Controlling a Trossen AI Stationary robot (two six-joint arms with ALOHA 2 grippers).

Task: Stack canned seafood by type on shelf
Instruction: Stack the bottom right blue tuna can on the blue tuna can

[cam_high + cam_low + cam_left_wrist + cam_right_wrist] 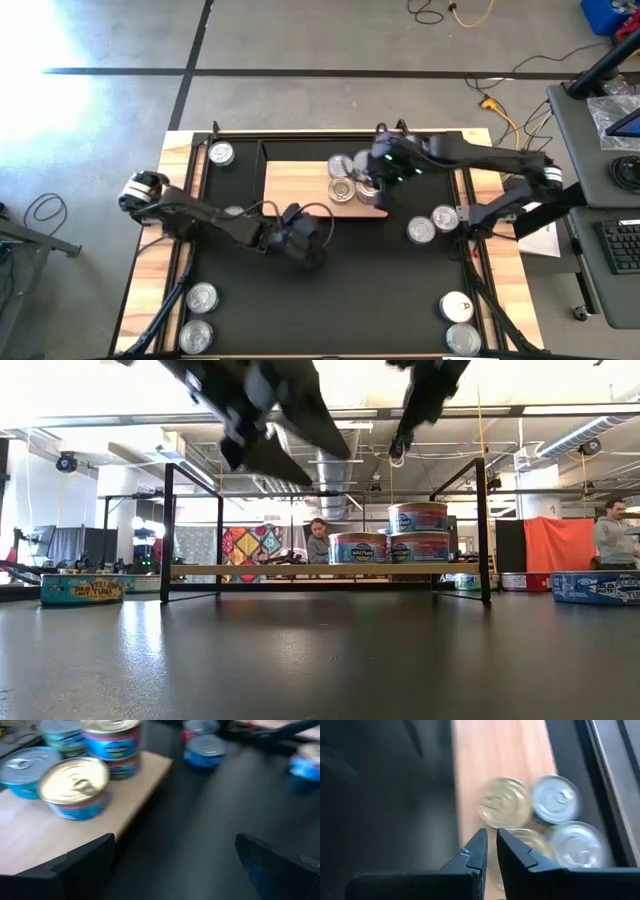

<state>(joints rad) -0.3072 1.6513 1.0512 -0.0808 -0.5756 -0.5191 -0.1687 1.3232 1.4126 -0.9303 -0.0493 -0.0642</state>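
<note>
Restocking pause: your right gripper (489,851) hovers clenched, empty, over the shelf (295,185) tins (345,188); left gripper (300,235) (released) needs a tin at 7 o'clock (202,297).

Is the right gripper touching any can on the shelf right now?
Apart. The low view shows the right gripper hanging shut above the stacked cans on the shelf, with clear space between.

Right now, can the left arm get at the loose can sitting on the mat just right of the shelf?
Probably not easily. That can lies on the right arm's side, and the right gripper, shut, hangs over the shelf close by. The open left gripper would have to cross toward it.
</note>
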